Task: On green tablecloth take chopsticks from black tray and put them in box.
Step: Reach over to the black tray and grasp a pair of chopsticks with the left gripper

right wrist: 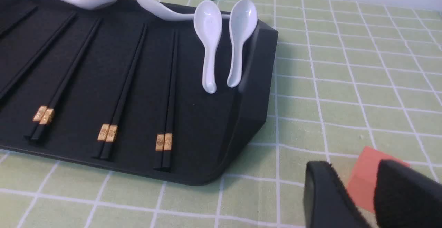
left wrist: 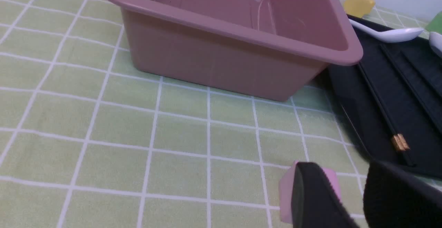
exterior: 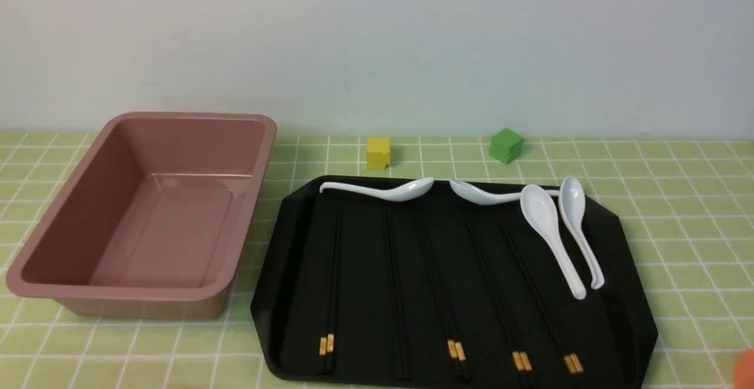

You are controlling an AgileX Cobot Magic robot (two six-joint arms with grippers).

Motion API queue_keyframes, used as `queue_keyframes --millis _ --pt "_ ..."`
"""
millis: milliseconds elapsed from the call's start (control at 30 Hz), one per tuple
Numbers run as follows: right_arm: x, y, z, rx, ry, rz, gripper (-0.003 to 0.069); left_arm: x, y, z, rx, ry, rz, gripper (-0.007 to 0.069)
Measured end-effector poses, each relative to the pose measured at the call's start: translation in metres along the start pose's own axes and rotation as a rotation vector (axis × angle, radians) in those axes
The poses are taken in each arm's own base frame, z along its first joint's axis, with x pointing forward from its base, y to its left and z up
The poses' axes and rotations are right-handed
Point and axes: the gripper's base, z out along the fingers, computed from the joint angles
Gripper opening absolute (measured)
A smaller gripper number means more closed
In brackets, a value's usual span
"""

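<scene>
The black tray (exterior: pixel 365 271) lies on the green tablecloth (exterior: pixel 695 230), right of the empty pink box (exterior: pixel 76 212). Several pairs of black chopsticks (exterior: pixel 442 294) with gold bands lie side by side in the tray, bands toward me. Neither gripper shows in the front view. My left gripper (left wrist: pixel 348 190) is open and empty, low over the cloth before the box (left wrist: pixel 214 62), near the tray's corner (left wrist: pixel 362 110) and its outermost chopsticks (left wrist: pixel 400 142). My right gripper (right wrist: pixel 359 193) is open and empty, over the cloth off the tray's other near corner (right wrist: pixel 193 124), apart from the chopsticks (right wrist: pixel 169 93).
Several white spoons (exterior: pixel 548 224) lie at the tray's far and right side. A yellow cube (exterior: pixel 378 152) and a green cube (exterior: pixel 506 145) stand behind the tray. A pink cube (left wrist: pixel 286 190) sits by my left fingers, an orange cube (right wrist: pixel 362 176) by my right.
</scene>
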Motion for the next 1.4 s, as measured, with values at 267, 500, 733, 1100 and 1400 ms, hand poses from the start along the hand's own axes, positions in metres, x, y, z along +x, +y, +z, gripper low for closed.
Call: queue_keyframes --millis 267,500,733,1100,1400 --pt "0.0000 0.0000 0.0000 0.000 0.000 0.000 0.0239 0.0000 0.0000 0.0000 0.000 0.000 0.000 0.0238" --pt "0.0000 0.0000 0.0000 0.000 0.000 0.000 0.0239 0.0000 0.0000 0.0000 0.000 0.000 0.000 0.0238" --pt "0.0000 0.0000 0.0000 0.000 0.000 0.000 0.0239 0.0000 0.0000 0.0000 0.000 0.000 0.000 0.0238" --pt "0.0000 0.0000 0.0000 0.000 0.000 0.000 0.0239 0.0000 0.0000 0.0000 0.000 0.000 0.000 0.0238" --pt "0.0000 0.0000 0.0000 0.000 0.000 0.000 0.0239 -0.0020 -0.0004 0.0000 0.005 -0.022 -0.007 0.0238"
